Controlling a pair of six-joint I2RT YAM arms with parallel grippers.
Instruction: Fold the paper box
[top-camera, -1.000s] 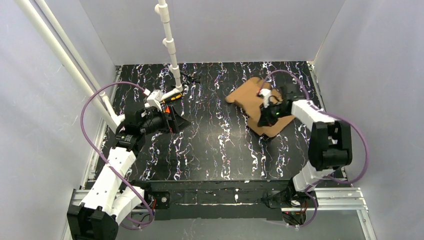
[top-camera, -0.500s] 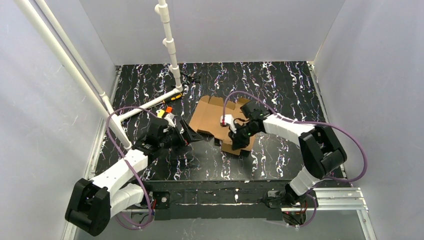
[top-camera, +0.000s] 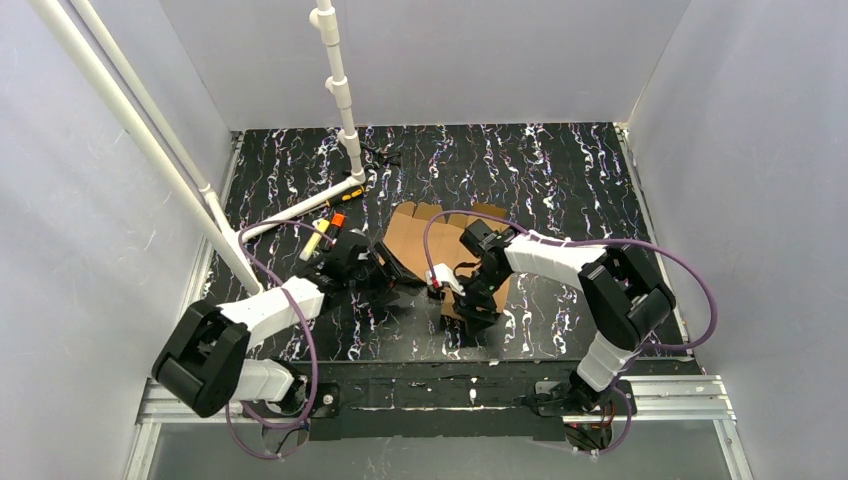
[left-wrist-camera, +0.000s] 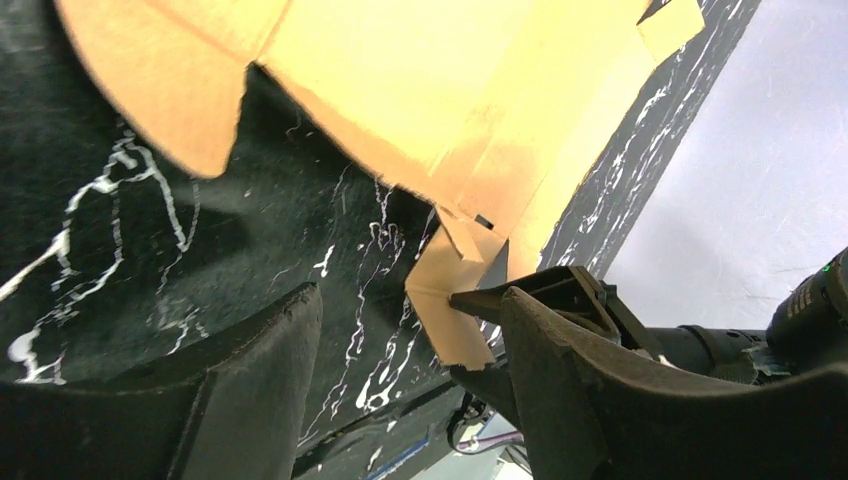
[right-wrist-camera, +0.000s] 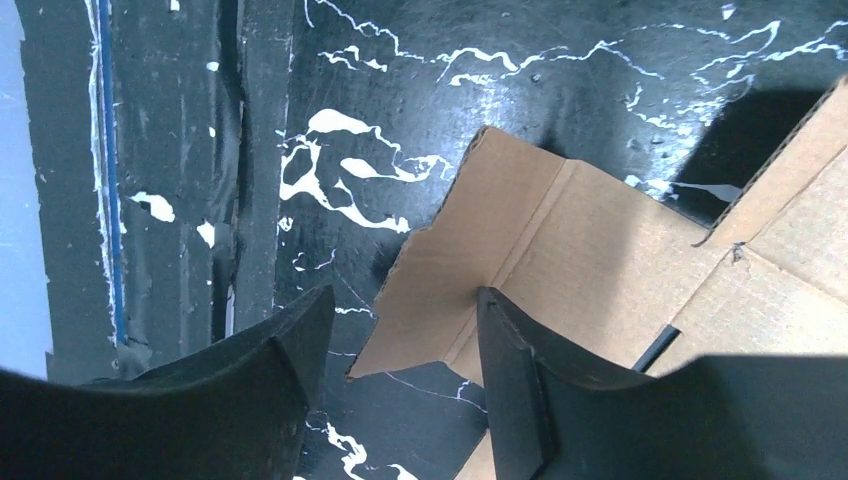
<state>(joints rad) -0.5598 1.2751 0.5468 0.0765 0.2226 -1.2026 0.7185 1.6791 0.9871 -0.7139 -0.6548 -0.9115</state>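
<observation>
The paper box (top-camera: 415, 235) is a flat brown cardboard sheet with flaps, lying on the black marbled mat in the middle of the table. My right gripper (top-camera: 465, 305) stands open over its near edge. In the right wrist view a corner flap (right-wrist-camera: 470, 260) lies between the open jaws of the right gripper (right-wrist-camera: 402, 300), ungripped, with one finger over the cardboard. My left gripper (top-camera: 385, 275) is at the sheet's left edge, low over the mat. In its wrist view the left gripper (left-wrist-camera: 408, 300) is open on bare mat, with a small bent flap (left-wrist-camera: 450, 310) beside one finger and the paper box (left-wrist-camera: 430, 90) above.
A black-and-orange marker (top-camera: 335, 222) lies left of the sheet, near a white pipe frame (top-camera: 340, 90) that rises from the back left. Grey walls close the table on three sides. The mat's front edge (right-wrist-camera: 110, 200) lies just ahead of the right gripper.
The right gripper dragged the cardboard from the back right to the middle, then opened and let go. The left arm swung right to the sheet's edge, its jaws narrowing.
</observation>
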